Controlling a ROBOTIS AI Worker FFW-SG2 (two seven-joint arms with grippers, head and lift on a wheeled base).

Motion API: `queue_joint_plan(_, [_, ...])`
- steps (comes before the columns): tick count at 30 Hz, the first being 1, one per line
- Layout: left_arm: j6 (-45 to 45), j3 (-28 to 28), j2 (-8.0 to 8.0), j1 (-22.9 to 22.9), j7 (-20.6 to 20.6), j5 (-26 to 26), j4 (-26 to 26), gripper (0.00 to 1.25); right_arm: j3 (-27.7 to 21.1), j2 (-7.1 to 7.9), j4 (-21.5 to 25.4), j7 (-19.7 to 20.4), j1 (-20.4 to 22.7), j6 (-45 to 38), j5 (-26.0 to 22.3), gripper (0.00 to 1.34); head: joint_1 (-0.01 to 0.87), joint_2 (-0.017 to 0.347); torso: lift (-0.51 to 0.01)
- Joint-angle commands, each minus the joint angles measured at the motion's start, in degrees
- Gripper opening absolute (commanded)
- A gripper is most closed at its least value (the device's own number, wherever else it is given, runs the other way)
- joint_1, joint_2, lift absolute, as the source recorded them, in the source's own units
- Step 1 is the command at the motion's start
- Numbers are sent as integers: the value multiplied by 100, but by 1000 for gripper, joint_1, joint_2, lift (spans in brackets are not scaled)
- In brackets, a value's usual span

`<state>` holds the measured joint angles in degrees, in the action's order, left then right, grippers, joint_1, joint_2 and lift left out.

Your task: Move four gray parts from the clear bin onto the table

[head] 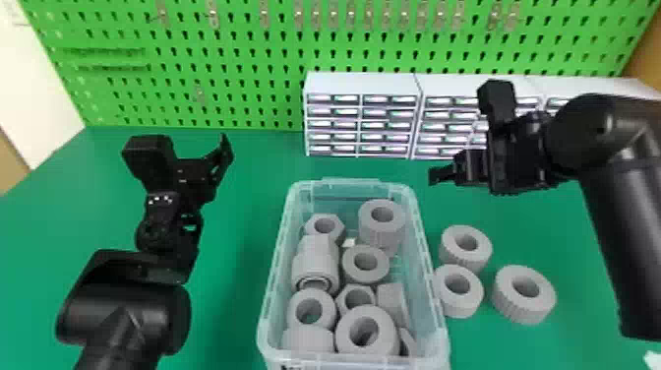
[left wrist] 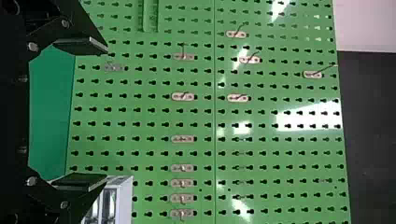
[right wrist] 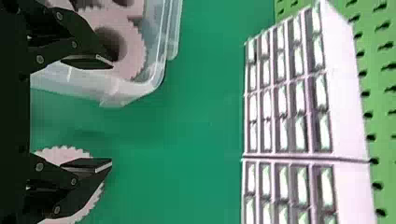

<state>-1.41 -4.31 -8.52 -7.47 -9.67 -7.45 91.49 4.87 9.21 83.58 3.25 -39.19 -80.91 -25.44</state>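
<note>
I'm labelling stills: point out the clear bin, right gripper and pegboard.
Clear bin (head: 276, 261), head view: left rim.
Right gripper (right wrist: 111, 114), right wrist view: between fingertips.
Pegboard (left wrist: 201, 116), left wrist view: bare middle.

On the table (head: 246, 162), in the middle and toward the front: the bin (head: 351, 185), with parts (head: 381, 231) inside from end to end, crowded together. Right of the bin, on the table: three loose parts grouped close, with a back part (head: 450, 255), a part beside the bin wall (head: 458, 308) in front of it, and an outer part (head: 516, 313) farther right. Behind the bin, extending right: drawer cabinets (head: 361, 83) in a row. Across the back, behind the cabinets: an upright pegboard (head: 255, 88).
</note>
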Motion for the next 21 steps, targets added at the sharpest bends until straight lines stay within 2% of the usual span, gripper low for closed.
queue_joint_plan(1, [0, 0, 0, 0, 0, -2, 0, 953, 119, 11, 211, 0, -89, -215, -66, 825, 693, 72, -52])
queue_joint_plan(17, [-9, 79, 9, 44, 0, -28, 26, 953, 524, 19, 273, 0, -379, -452, -418, 825, 693, 72, -52])
queue_joint_plan(21, [-9, 53, 26, 9, 0, -10, 18, 953, 664, 63, 273, 0, -396, -303, -453, 827, 693, 72, -52])
